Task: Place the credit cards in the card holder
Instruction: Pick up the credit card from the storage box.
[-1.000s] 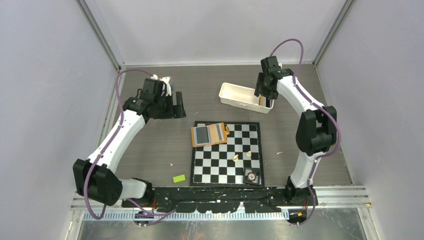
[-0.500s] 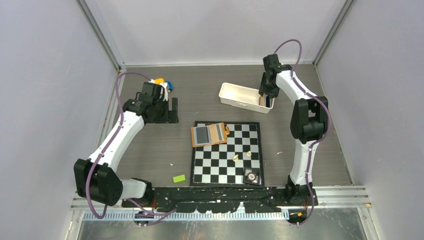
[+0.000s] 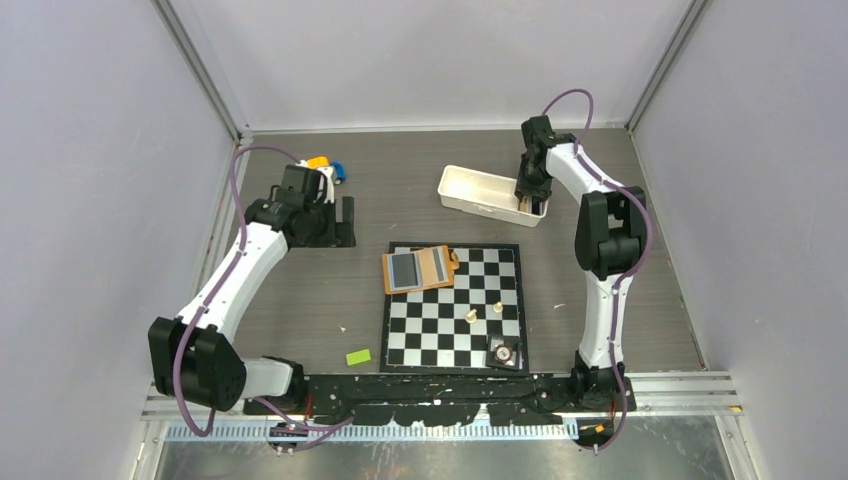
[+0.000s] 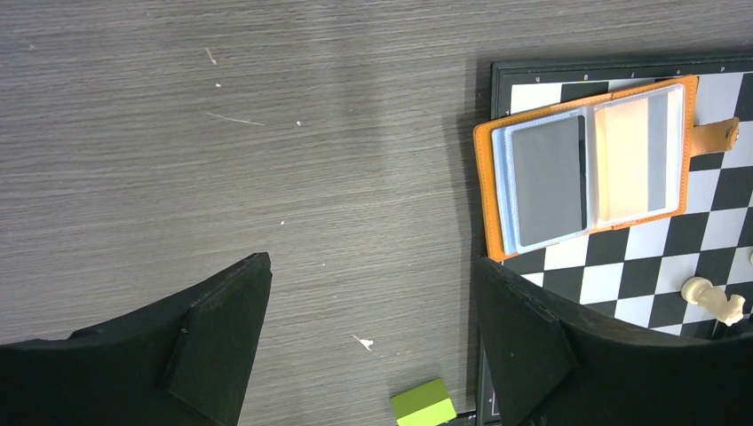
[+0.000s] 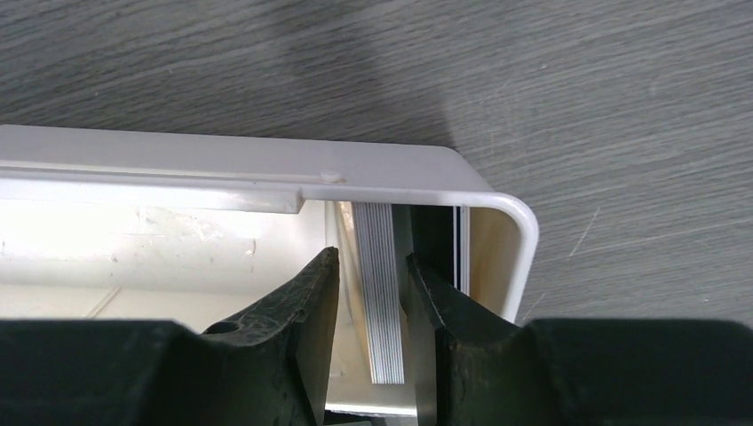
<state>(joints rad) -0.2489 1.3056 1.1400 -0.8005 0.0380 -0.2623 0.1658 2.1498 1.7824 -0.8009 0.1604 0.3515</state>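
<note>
The orange card holder [image 3: 420, 268] lies open on the chessboard's far left corner. In the left wrist view its clear sleeves [image 4: 586, 169] show a grey card on the left and a cream one on the right. My left gripper [image 3: 335, 222] hangs open and empty over bare table left of the holder, and its fingers frame bare wood in its own view [image 4: 373, 264]. My right gripper [image 3: 530, 195] reaches into the right end of the white tray [image 3: 470, 190]. There its jaws [image 5: 373, 257] stand narrowly apart around a stack of pale cards standing on edge. Another card edge [image 5: 462, 248] leans on the tray's end wall.
The chessboard [image 3: 455, 345] carries two pale chess pieces [image 3: 471, 316] and a small round compass-like object [image 3: 502, 351] at its near right corner. A small green block [image 3: 358, 356] lies near the board's near left corner. Small coloured toys [image 3: 328, 166] sit at the back left.
My right arm has folded in and lowered its gripper into the tray's right end. My left gripper has drawn slightly left and then held still. The card holder has not moved.
</note>
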